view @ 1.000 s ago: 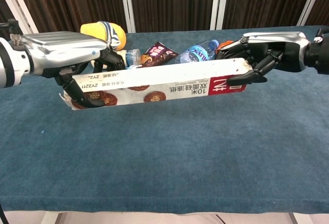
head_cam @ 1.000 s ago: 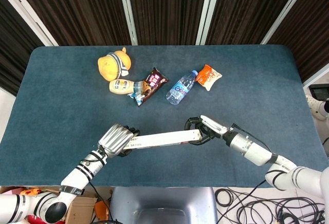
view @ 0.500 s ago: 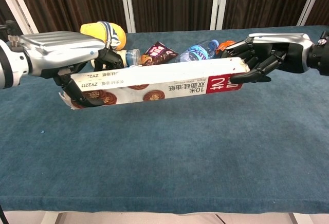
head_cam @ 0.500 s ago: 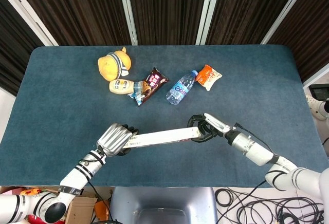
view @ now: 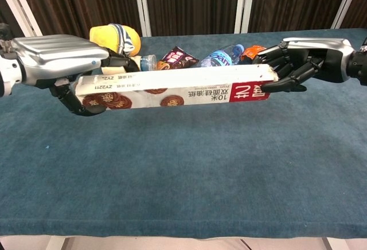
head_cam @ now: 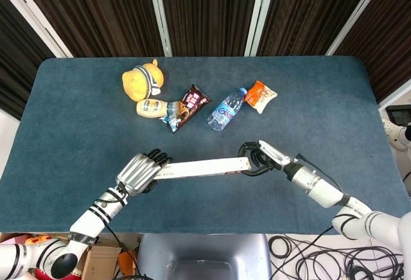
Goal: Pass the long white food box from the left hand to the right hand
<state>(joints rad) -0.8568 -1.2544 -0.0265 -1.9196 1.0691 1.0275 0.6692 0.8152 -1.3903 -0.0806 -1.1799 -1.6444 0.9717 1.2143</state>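
Observation:
The long white food box (head_cam: 199,167) (view: 172,89), printed with biscuits and a red end panel, hangs level above the blue table's near part. My right hand (head_cam: 260,158) (view: 298,58) grips its red right end, fingers wrapped around it. My left hand (head_cam: 138,171) (view: 57,61) sits at the box's left end with its fingers straightened out along and behind the box. In the chest view its thumb curves loosely under the box's corner. I cannot tell whether the left fingers still touch the box.
At the back of the table (head_cam: 64,119) lie a yellow plush toy (head_cam: 142,79), a small yellow bottle (head_cam: 153,108), a dark snack wrapper (head_cam: 189,105), a water bottle (head_cam: 226,109) and an orange packet (head_cam: 260,95). Cables lie below the front edge.
My left hand's fingers have uncurled from the box's left end. The box has levelled out and shifted slightly right and away with the right hand, which keeps its grip.

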